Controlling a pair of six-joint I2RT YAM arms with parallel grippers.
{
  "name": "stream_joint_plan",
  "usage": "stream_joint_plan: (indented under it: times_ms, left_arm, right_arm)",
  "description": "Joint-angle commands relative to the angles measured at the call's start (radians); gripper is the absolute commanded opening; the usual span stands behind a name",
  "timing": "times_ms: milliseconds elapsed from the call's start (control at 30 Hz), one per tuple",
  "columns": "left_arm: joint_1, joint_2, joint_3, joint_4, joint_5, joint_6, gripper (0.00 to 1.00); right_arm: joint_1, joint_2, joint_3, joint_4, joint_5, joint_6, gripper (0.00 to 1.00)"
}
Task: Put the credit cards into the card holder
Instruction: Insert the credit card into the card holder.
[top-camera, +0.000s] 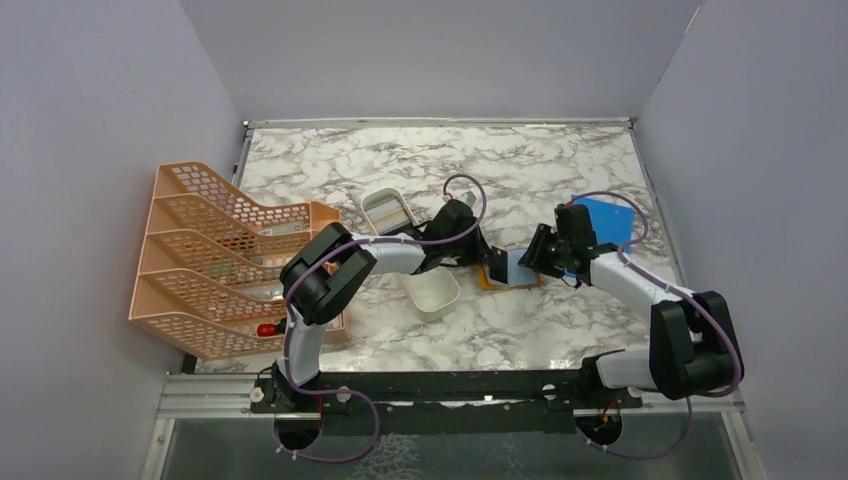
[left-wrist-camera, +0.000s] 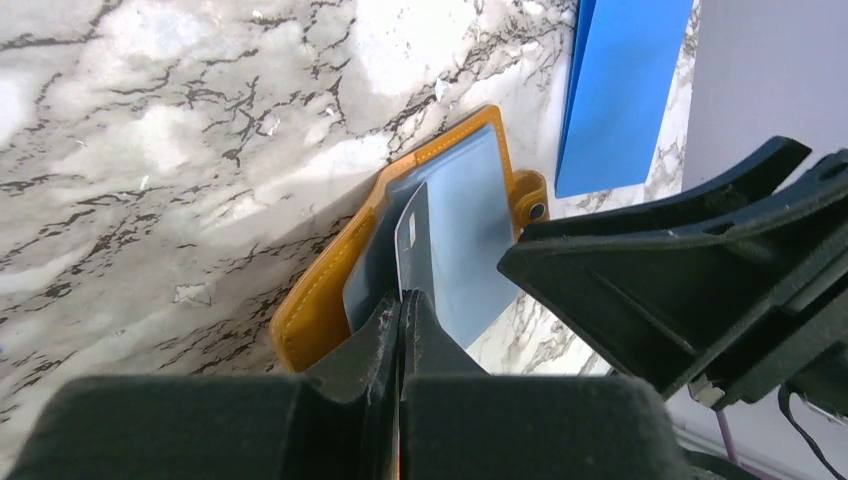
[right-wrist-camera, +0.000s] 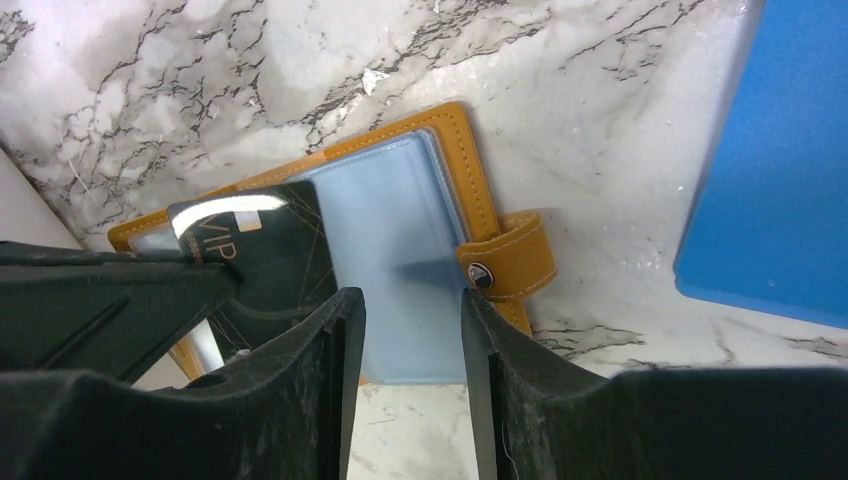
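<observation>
The marble-patterned bench (top-camera: 400, 160) carries a peach mesh file rack (top-camera: 215, 255) along its left side, well apart from the work, and a bright blue flat sheet (top-camera: 605, 218) towards the far right. One white oblong tray sits left of centre. Near the middle lies the orange-tan leather-like folding card holder (right-wrist-camera: 400, 230), opened flat with its clear pockets facing up so a pocket mouth can be reached. The right tool (right-wrist-camera: 410, 305) hangs over the holder's snap-tab half, jaws spread with nothing between them, probably to steady the cover; whether it touches I cannot tell. The left tool (left-wrist-camera: 402, 305), pressed together, pinches a black plastic credit card (right-wrist-camera: 265, 255), angled over the holder's other half to slide into a pocket; whether its leading edge is inside I cannot tell.
</observation>
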Motion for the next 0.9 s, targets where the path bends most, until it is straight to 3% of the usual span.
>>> stream_joint_plan:
  times_ms: [0, 200, 400, 567, 733, 867]
  left_arm:
    - [-0.005, -0.013, 0.024, -0.075, -0.084, 0.041, 0.0]
    - [-0.005, -0.008, 0.058, -0.111, -0.088, 0.075, 0.0]
    - [0.002, 0.026, 0.084, -0.102, -0.065, 0.111, 0.0]
    - [0.009, 0.098, 0.163, -0.125, -0.048, 0.134, 0.0]
    - [0.025, 0.14, 0.265, -0.146, -0.046, 0.181, 0.0]
    - [0.037, 0.137, 0.308, -0.208, -0.025, 0.208, 0.0]
  right_arm:
    - [0.007, -0.025, 0.049, -0.075, 0.044, -0.075, 0.47]
    - [0.007, 0.07, 0.092, -0.066, 0.014, -0.153, 0.45]
    - [0.005, 0.099, 0.108, -0.077, 0.148, -0.183, 0.41]
    - [-0.004, 0.115, 0.065, -0.072, 0.113, -0.074, 0.4]
    - [-0.006, -0.014, -0.082, 0.05, -0.03, 0.082, 0.39]
    - [-0.006, -0.046, -0.099, 0.055, -0.012, 0.119, 0.39]
